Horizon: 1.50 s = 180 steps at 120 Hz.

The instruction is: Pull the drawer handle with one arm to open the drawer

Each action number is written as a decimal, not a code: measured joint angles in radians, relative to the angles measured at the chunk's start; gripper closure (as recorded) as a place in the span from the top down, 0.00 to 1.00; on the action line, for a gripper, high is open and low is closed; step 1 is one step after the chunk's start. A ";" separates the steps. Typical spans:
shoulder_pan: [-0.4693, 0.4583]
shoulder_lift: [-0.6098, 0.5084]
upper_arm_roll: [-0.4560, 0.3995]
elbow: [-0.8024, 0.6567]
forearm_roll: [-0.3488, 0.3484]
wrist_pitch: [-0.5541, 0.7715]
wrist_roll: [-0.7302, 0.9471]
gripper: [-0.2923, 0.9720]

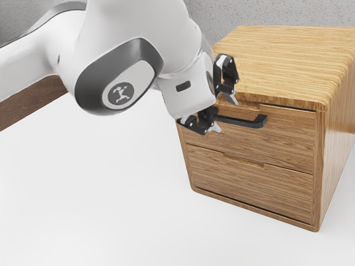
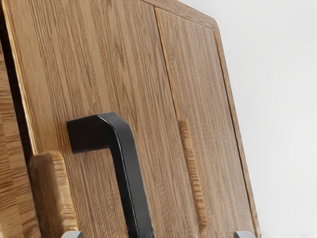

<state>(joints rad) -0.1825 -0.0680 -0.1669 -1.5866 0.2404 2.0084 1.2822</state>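
On the white tabletop [image 1: 100,210] stands a wooden cabinet [image 1: 288,61] with 2 drawers, its far side cut off by the exterior view's right edge. The top drawer [image 1: 288,138] sits just under the cabinet's top board and carries a black bar handle [image 1: 244,119] across its front. The front looks level with the lower drawer [image 1: 255,183] beneath it, though a thin dark slit under the top board makes it hard to say that it is fully closed. The arm [image 1: 122,55] reaches the cabinet's front from the exterior view's left, and its bulk hides the cabinet's upper left front corner. The gripper [image 1: 223,114] is at the handle's end nearest that corner. Its 2 fingers stand apart, 1 above the bar and 1 below it, with the bar between them and a visible gap to the upper finger, so nothing is clamped. From the wrist camera the handle [image 2: 124,168] runs out of the frame toward the hand, so only 1 bent end is seen against the top drawer [image 2: 89,64]. The lower drawer [image 2: 208,99] lies beyond, with a raised wooden lip [image 2: 192,168] on it. Only the grey tips of the fingers [image 2: 73,234] peek in, on either side of the bar.
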 joint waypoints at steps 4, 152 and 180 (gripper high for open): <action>0.006 -0.001 0.001 -0.005 0.009 0.000 -0.008 0.51; 0.002 -0.212 -0.043 -0.316 0.022 0.030 -0.360 0.18; 0.007 -0.314 -0.096 -0.394 0.022 0.001 -0.399 0.15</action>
<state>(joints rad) -0.1760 -0.3817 -0.2631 -1.9807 0.2626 2.0092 0.8831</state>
